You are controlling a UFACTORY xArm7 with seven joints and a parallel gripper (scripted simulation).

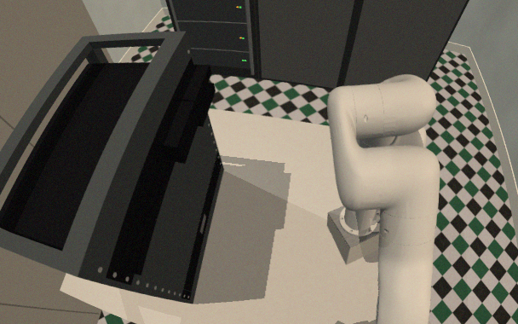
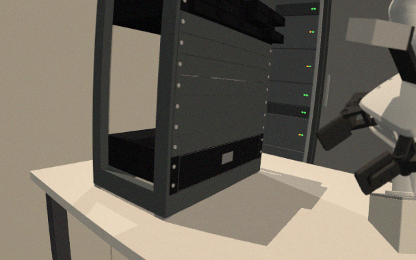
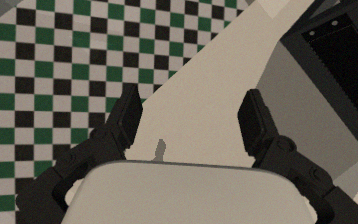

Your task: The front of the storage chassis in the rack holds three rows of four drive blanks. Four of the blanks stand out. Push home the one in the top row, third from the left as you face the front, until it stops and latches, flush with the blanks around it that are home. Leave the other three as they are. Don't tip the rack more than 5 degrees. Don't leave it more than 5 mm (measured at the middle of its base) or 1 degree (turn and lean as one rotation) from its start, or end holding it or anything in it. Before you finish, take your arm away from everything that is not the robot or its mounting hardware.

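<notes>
The dark rack stands on the beige table, and it also shows from above in the top view. The black storage chassis sits at the top of the rack, with some drive blanks standing out from its front. I cannot tell the single blanks apart. My gripper is open and empty, well to the right of the rack front and far below the chassis. In the wrist view its fingers frame bare table top, with the rack's lower corner at the upper right. In the top view the arm hides the gripper.
A black unit with a pale label fills the rack's bottom slot. The arm's base block stands on the table at the right. Tall server cabinets with small lights stand behind the table. Checkered floor lies beyond the table's edges.
</notes>
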